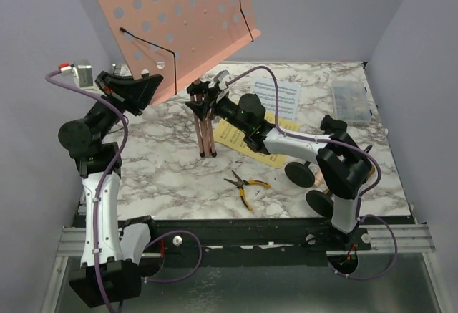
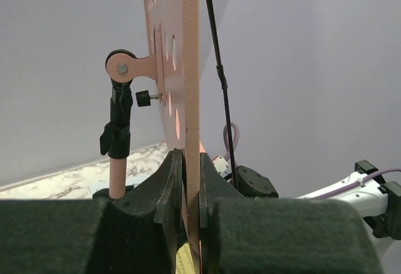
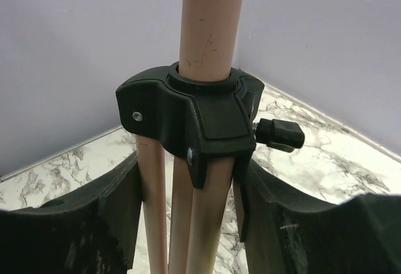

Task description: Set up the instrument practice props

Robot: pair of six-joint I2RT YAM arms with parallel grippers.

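Note:
The pink music rack stands mid-table with its three legs [image 1: 206, 132] folded together. Its perforated desk [image 1: 172, 19] tilts up at the back. My left gripper [image 1: 152, 84] is shut on the desk's left side edge; in the left wrist view the thin pink plate [image 2: 191, 67] runs between the two pads of the left gripper [image 2: 191, 186]. My right gripper [image 1: 207, 92] is shut on the rack's legs [image 3: 207, 224] just under the black collar [image 3: 200, 108], one finger on each side of the bundle. White sheet music [image 1: 283, 98] and a yellow page [image 1: 243, 142] lie behind the right arm. Two black round-based holders [image 1: 300, 173] [image 1: 320, 202] stand at the right.
Yellow-handled pliers [image 1: 243, 185] lie near the table's front edge. A clear plastic compartment box [image 1: 352, 102] sits at the back right. Grey walls close in the table on three sides.

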